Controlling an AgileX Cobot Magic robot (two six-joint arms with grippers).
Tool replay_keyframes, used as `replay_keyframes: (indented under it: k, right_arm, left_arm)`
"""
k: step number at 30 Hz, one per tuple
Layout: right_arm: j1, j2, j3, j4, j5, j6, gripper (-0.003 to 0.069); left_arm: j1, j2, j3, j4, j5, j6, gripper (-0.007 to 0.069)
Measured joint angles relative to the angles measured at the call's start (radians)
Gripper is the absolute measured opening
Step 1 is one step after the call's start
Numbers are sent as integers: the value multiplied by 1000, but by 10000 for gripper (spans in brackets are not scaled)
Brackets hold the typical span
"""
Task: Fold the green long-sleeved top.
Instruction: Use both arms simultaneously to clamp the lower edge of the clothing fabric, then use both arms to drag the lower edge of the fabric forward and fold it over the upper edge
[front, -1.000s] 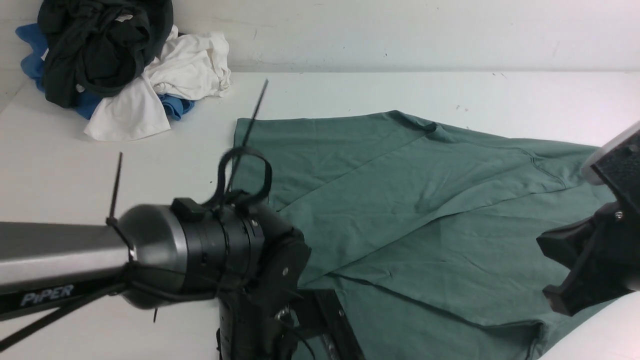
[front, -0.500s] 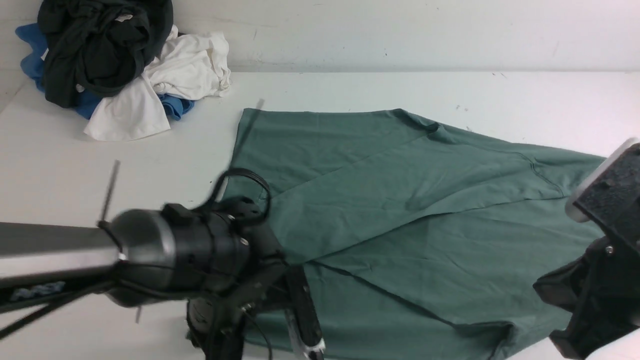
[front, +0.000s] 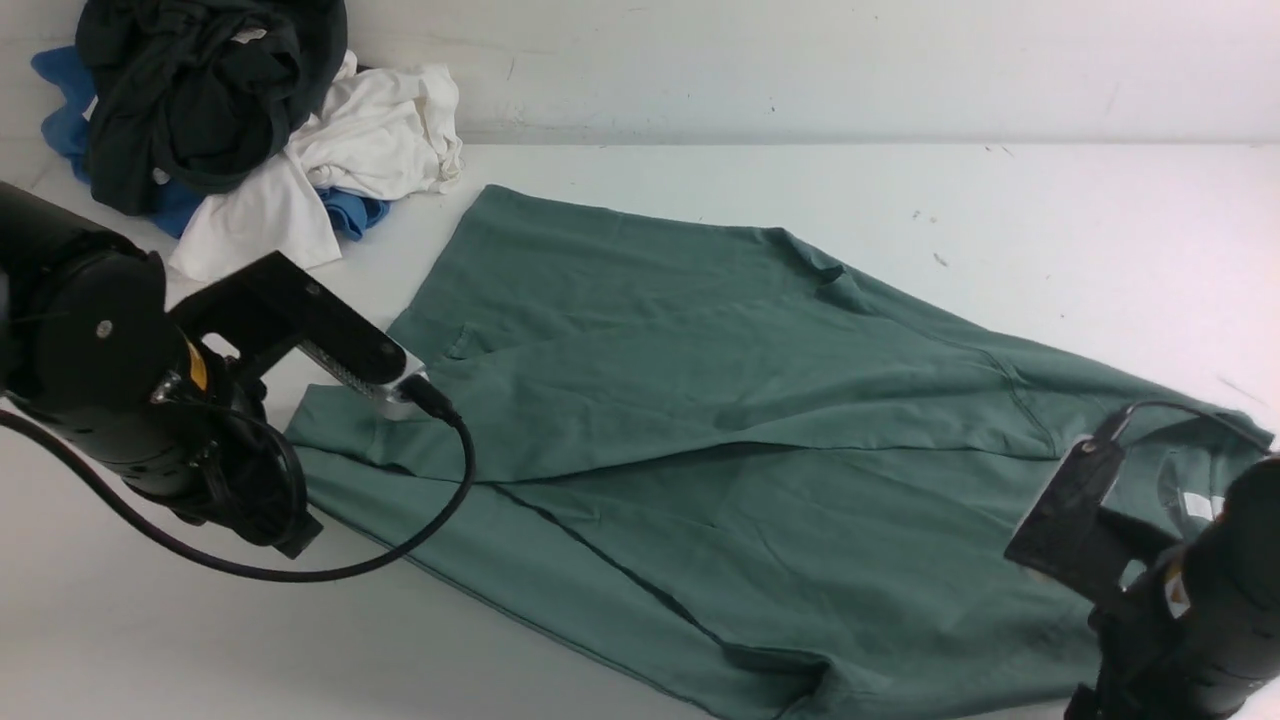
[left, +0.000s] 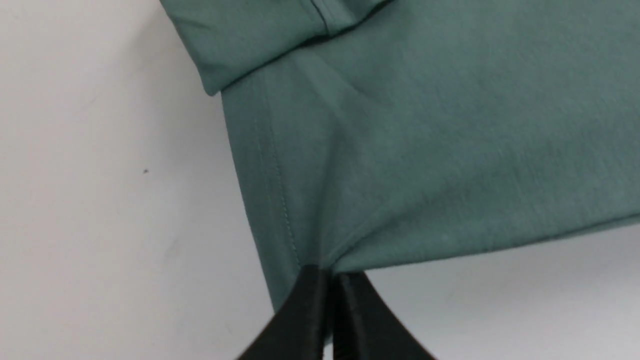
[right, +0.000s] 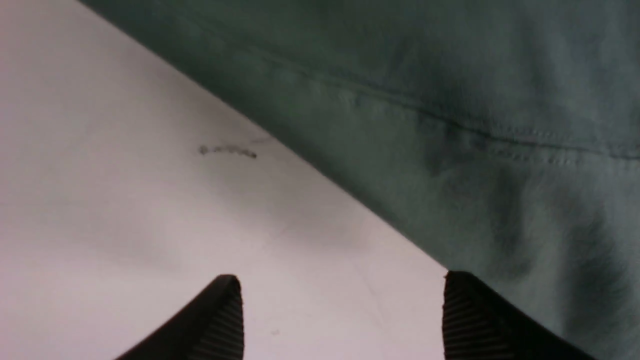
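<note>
The green long-sleeved top (front: 720, 430) lies spread slantwise over the white table, with folds across its middle and a white neck label (front: 1195, 505) at the near right. In the left wrist view my left gripper (left: 330, 274) is shut on the top's stitched hem corner (left: 280, 210), and the cloth puckers toward the jaws. The left arm (front: 110, 390) stands at the top's near-left corner. My right gripper (right: 340, 305) is open over bare table, with the top's edge (right: 450, 165) just beside one finger and nothing between the fingers. The right arm (front: 1190, 600) is at the near right.
A heap of black, white and blue garments (front: 230, 120) lies at the back left against the wall. A black cable (front: 400, 540) loops from the left wrist over the top's near-left edge. White tabletop (front: 1000, 200) stretches behind the top.
The left gripper swung left and up, then shut on the hem corner. The right gripper opened, let the cloth go and dropped lower at the near right.
</note>
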Motion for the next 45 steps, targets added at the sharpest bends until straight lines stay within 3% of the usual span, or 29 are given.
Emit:
replay_keyframes:
  k: [4,7,11,14,20,24,29,35,39,42,43,45]
  right_arm:
    - [0,81,-5,-99,-39,20,485]
    - [0,96,-13,-152,-94,66,400]
    - [0,98,-14,-223,-112,177,99]
    - [0,46,-11,-312,-77,268,8]
    - [0,-181,-11,-542,-28,405,-2]
    - [-30,-259,-20,-738,-176,443,-2]
    - [-212,-113,-133,-856,-545,614,-2]
    - [-302,170,-260,-873,-657,728,8]
    - [-302,312,-331,-876,-657,778,89]
    - [-302,387,-415,-876,-540,862,211]
    - [-302,388,-424,-876,-531,871,225]
    - [-302,394,-482,-873,-395,912,290]
  left_arm:
    - [7,-14,0,-16,0,0,0]
    - [7,-15,0,-28,-7,1,0]
    - [7,-25,1,-34,4,-2,0]
    - [7,-50,2,-52,24,-5,0]
    - [7,-148,-21,-136,58,-25,0]
    - [18,-107,-134,-143,-5,-67,0]
    - [71,147,-390,-143,-151,-86,0]
    - [101,505,-688,-142,-184,-93,0]
    - [108,730,-899,-142,-177,-94,39]
    - [117,936,-1121,-142,-115,-103,167]
    - [119,946,-1147,-142,-105,-104,175]
    - [129,1038,-1298,-141,-32,-128,284]
